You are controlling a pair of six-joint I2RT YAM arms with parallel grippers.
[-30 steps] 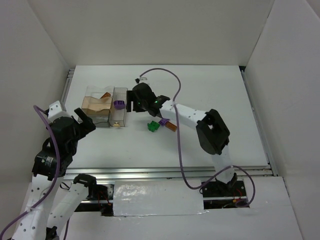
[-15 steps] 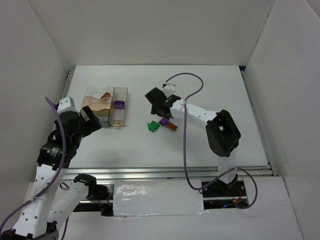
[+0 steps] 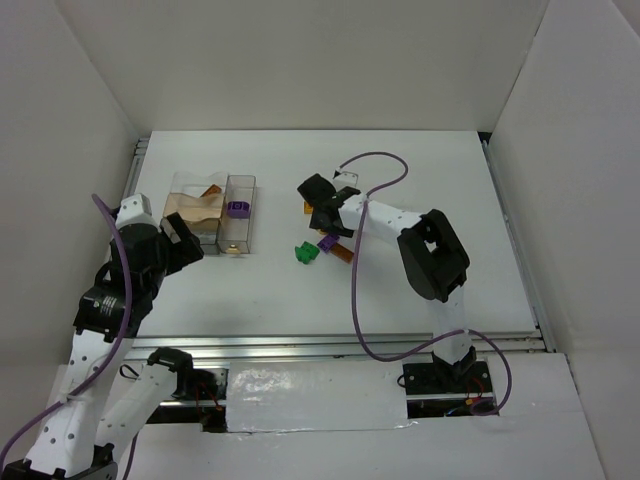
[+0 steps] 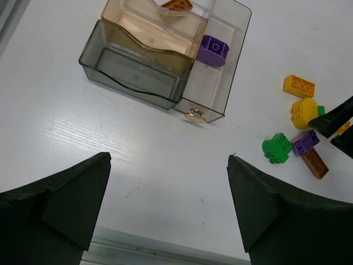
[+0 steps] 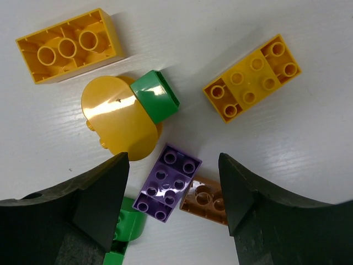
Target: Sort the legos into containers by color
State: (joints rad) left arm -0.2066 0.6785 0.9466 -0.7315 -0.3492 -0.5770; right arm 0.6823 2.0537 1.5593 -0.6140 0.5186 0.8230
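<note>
1. The white table carried everything, with both arms bolted at its near edge.
2. The right arm rose from its base, folded at the elbow and stretched left toward the table's middle, wrist aimed down.
3. The left arm stood at the left edge, bent forward, its wrist tilted toward the bins from their near side.
4. The containers sat at the left of the table. The wider bin and the narrow bin were joined side by side, near the left gripper and well apart from the right one.
5. The left gripper hung above bare table just short of the bins, its fingers spread wide with nothing between them.
6. The right gripper hovered over the loose bricks, its fingers apart and clamped on nothing.
7. A loose purple brick lay studs up directly between the right fingers, touching a brown brick on its near side.
8. Just beyond the fingertips lay a round yellow piece with a small green piece against it. A yellow brick lay hollow side up, and an orange-yellow brick lay studs up.
9. A green brick showed partly under the gripper's left finger.
10. A second purple brick lay in the narrow bin, and an orange brick lay in the wider bin's far end.
</note>
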